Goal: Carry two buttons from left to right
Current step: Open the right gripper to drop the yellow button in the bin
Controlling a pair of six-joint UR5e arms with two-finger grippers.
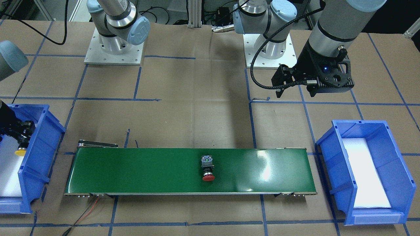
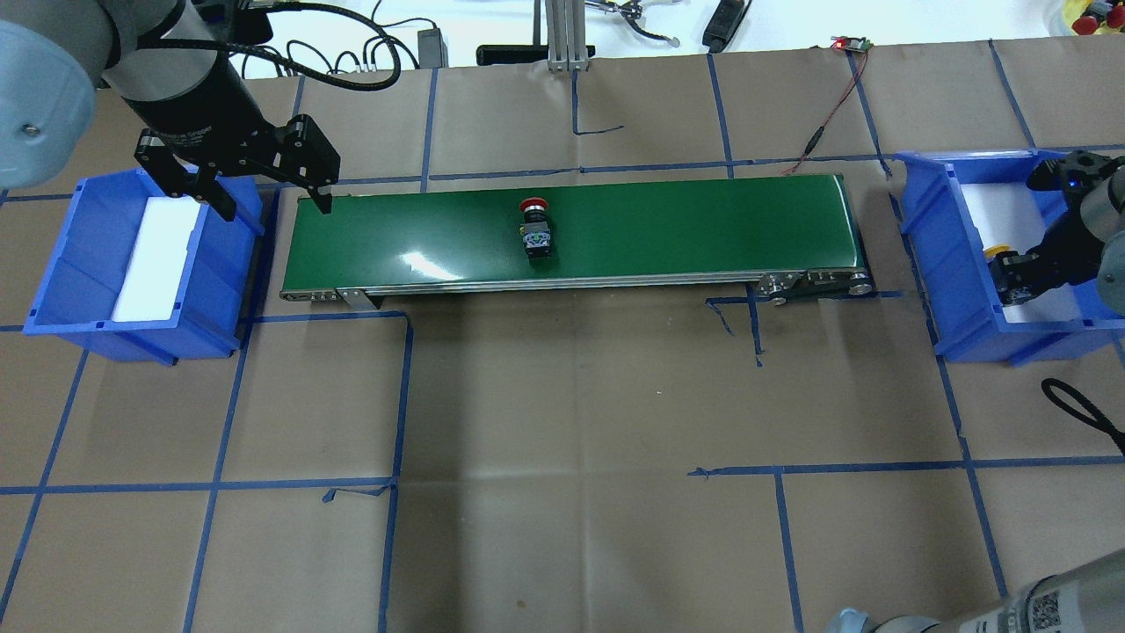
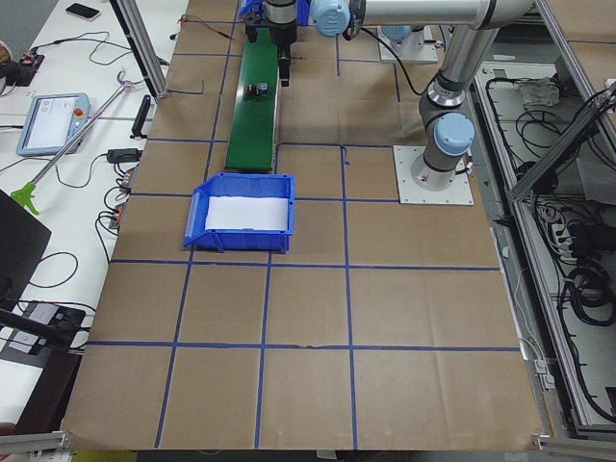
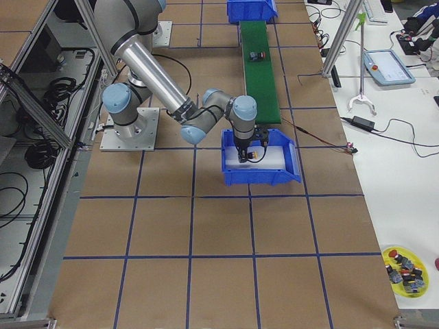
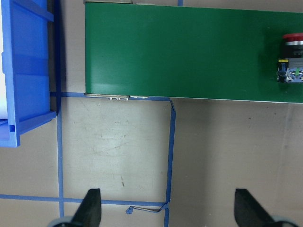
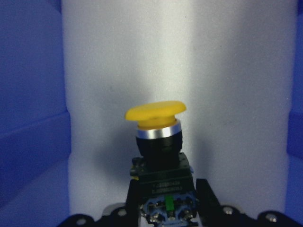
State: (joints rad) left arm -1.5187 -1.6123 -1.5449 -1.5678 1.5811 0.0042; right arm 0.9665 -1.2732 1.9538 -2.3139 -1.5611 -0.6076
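The red-capped button (image 2: 535,227) lies on its side near the middle of the green conveyor belt (image 2: 685,229); it also shows in the front view (image 1: 208,167) and the left wrist view (image 5: 293,59). My left gripper (image 2: 274,198) is open and empty, above the belt's left end beside the left blue bin (image 2: 53,264). My right gripper (image 2: 1011,277) is inside the right blue bin (image 2: 932,246), opening around the yellow-capped button's grey block, over the bin's white liner. The yellow cap shows in the front view (image 1: 20,151).
Brown paper with blue tape lines covers the table. The left bin holds only a white liner (image 2: 154,259). A red and black wire (image 2: 826,114) runs from the belt's right end to the table's far edge. The arm bases (image 1: 113,49) stand behind the belt.
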